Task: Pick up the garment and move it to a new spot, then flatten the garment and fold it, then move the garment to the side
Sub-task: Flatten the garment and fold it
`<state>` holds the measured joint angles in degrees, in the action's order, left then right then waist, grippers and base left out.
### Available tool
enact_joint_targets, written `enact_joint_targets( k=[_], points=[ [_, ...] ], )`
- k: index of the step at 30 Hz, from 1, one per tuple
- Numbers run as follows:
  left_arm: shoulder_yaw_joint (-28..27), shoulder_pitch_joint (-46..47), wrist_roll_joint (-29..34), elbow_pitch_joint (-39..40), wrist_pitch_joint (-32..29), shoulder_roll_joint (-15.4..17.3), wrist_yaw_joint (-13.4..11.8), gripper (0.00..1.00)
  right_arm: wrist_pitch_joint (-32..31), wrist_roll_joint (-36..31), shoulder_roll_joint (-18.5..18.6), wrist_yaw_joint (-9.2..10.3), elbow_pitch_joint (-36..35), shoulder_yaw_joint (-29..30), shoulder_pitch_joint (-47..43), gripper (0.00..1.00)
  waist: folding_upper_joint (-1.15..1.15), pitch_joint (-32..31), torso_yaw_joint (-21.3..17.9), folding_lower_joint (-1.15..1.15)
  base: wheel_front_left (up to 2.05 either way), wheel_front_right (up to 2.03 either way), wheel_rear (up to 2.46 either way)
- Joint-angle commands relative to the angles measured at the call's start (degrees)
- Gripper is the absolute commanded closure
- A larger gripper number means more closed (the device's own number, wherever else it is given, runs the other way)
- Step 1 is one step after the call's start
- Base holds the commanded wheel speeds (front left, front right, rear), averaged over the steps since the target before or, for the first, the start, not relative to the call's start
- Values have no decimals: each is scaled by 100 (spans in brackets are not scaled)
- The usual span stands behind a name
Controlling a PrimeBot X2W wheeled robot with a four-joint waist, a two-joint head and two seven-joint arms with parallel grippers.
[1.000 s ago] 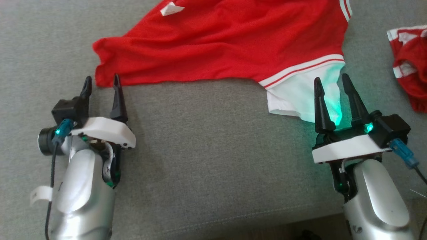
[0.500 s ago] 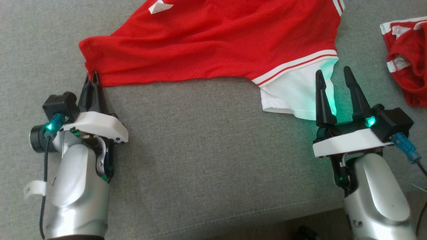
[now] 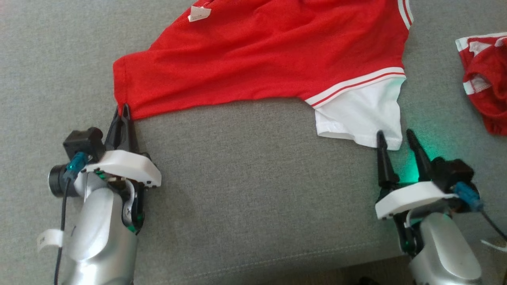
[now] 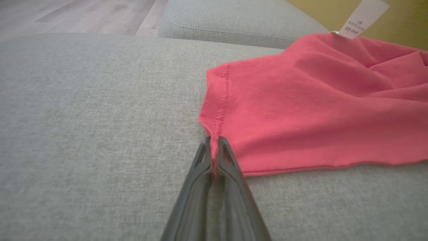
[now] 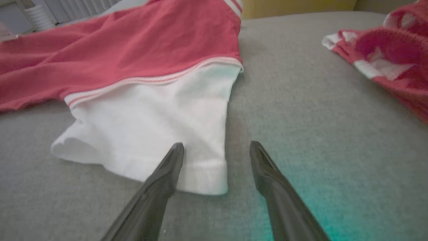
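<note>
The red garment (image 3: 269, 59) lies spread across the grey cushion (image 3: 245, 190), with its white sleeve (image 3: 362, 118) toward the robot's right and a white tag (image 3: 199, 13) near its far edge. The left pincer (image 3: 123, 113) is clenched on the garment's near left corner, the hemmed red cloth pinched between its tips and the forearm reaching up from the lower left. The right pincer (image 3: 396, 138) is released, fingers spread at the sleeve's near hem, one over the white cloth and the other over bare cushion. A second red and white garment (image 3: 485, 79) lies crumpled well apart to the right.
</note>
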<state>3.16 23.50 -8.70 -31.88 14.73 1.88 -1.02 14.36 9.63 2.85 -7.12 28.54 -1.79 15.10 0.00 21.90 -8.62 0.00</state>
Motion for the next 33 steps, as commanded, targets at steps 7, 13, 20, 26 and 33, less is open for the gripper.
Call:
enact_joint_targets(
  k=[7,13,20,26,33],
  points=[
    [23,-121,-83,160,27,100,-55,100,63,-135,3,-36,556,-490,72,100,0,-51,33,0,0,0,0],
    [92,-182,-156,316,27,100,-78,100,63,117,3,-36,594,-778,125,100,0,-225,31,0,0,0,0],
    [-212,-92,-102,1170,27,100,-92,100,63,376,157,-36,-579,-1006,608,100,0,-786,122,0,0,0,0],
    [-632,354,67,1545,27,349,168,100,63,555,719,-36,-1386,-1073,1589,100,0,-1385,266,0,0,0,0],
    [-636,1314,364,1567,27,872,446,100,-183,594,1424,-36,-1670,-1025,2836,100,0,-1821,568,0,0,0,0]
  ],
)
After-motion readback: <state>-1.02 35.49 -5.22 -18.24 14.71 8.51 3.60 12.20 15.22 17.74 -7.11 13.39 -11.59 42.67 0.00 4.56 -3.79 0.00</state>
